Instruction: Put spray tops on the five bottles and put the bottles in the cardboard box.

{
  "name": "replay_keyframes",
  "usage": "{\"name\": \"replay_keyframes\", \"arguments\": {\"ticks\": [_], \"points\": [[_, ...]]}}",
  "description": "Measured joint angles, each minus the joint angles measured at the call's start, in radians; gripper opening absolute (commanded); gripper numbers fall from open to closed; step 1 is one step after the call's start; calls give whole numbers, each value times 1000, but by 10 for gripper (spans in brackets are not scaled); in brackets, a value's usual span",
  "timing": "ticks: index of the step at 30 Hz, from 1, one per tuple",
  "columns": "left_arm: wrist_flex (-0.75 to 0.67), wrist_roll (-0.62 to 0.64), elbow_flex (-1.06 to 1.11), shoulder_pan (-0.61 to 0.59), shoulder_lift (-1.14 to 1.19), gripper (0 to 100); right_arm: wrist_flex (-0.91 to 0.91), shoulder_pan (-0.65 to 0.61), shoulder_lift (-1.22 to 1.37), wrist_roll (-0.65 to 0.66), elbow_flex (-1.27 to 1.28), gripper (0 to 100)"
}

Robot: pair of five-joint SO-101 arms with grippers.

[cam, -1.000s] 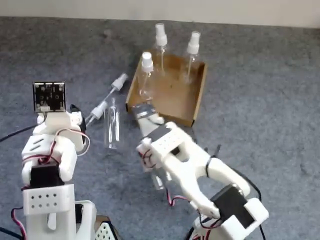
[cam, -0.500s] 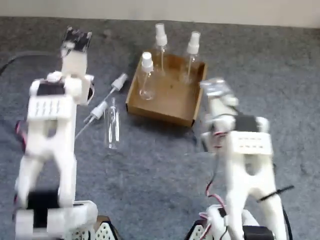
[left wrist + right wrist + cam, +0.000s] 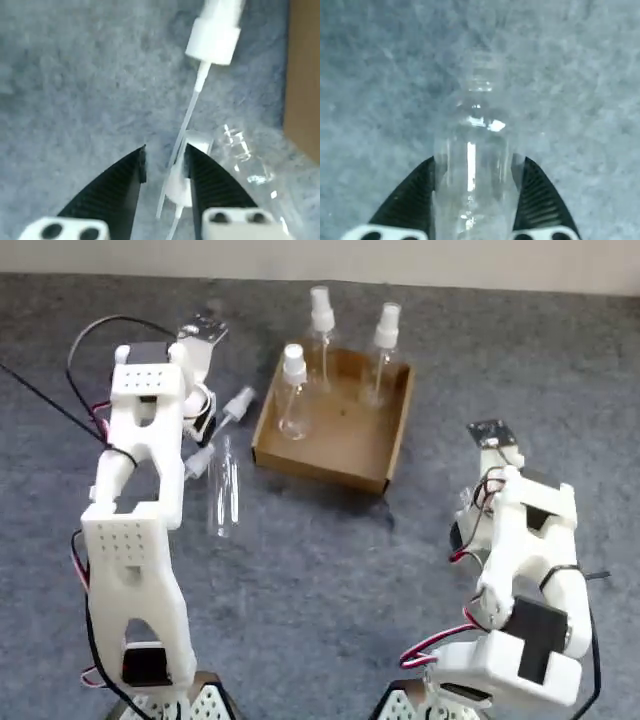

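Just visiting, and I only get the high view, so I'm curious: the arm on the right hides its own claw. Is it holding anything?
Observer: Yes, the right gripper is shut on a clear bottle with no top on its neck.
Operator: And the left claw?
Observer: The left gripper is open, fingers either side of the thin tube of a spray top.
Operator: Anything else there?
Observer: What looks like a second spray top lies between those fingers too.

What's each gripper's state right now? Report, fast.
Left gripper: open, straddling the tube of a spray top.
Right gripper: shut on a clear bottle.
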Motion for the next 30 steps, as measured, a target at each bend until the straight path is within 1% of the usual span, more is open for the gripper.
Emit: {"name": "replay_keyframes", "arguments": {"ticks": [7,13,18,21,25,27,30], "points": [[17,-8,-51,15,86,115,-5,0,8,-26,-2,3],[31,-8,-66,17,89,115,9,18,-6,-31,0,3],[126,-8,-107,17,18,117,66,86,-48,-34,2,3],[164,-11,-114,17,-17,119,68,115,-78,-34,2,3],[195,-31,-112,38,-20,120,68,117,-97,-34,2,3],[199,-66,-84,57,-21,120,68,118,-97,-34,2,3],[199,-81,-38,75,-21,120,68,118,-97,-34,2,3]]}}
